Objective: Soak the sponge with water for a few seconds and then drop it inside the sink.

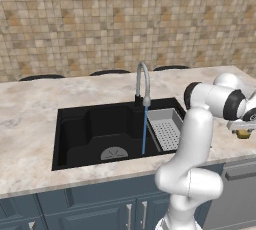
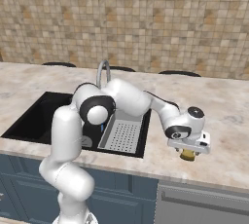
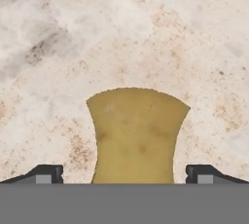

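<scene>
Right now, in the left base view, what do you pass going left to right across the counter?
Sink → water → strainer tray → sponge under the gripper.

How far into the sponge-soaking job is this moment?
Done: the water already runs from the faucet into the sink. In hand: the gripper hangs open over the sponge on the counter, fingertips either side, not closed. Left: grasping, soaking, dropping it in.
</scene>
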Controlling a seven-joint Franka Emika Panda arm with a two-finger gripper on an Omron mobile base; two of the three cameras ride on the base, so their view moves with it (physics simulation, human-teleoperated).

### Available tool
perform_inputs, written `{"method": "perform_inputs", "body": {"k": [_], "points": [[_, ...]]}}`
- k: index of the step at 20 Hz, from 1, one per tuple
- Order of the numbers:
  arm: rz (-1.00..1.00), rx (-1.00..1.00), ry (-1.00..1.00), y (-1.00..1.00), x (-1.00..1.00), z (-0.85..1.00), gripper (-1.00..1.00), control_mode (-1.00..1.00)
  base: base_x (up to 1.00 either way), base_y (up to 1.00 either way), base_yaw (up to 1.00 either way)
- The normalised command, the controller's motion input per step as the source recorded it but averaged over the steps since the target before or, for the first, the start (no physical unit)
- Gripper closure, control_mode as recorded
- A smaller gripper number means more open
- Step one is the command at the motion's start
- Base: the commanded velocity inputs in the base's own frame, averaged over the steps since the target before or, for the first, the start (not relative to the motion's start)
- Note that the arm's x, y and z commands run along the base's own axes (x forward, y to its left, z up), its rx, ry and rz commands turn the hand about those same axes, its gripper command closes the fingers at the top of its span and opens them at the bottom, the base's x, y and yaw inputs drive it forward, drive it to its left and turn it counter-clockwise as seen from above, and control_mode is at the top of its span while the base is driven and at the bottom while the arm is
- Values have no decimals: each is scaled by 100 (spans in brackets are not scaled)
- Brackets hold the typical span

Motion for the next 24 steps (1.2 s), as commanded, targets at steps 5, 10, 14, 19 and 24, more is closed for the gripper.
{"method": "perform_inputs", "body": {"k": [5, 10, 14, 19, 24], "points": [[0, 0, 0, -2, 17, -16, -100, -100, 0, 0, 0], [0, 0, 0, -7, 23, -14, -100, -100, 0, 0, 0], [0, 0, 0, -4, 10, -13, -100, -100, 0, 0, 0], [0, 0, 0, 0, 0, 0, -100, -100, 0, 0, 0], [0, 0, 0, 0, 0, 0, -100, -100, 0, 0, 0]]}}
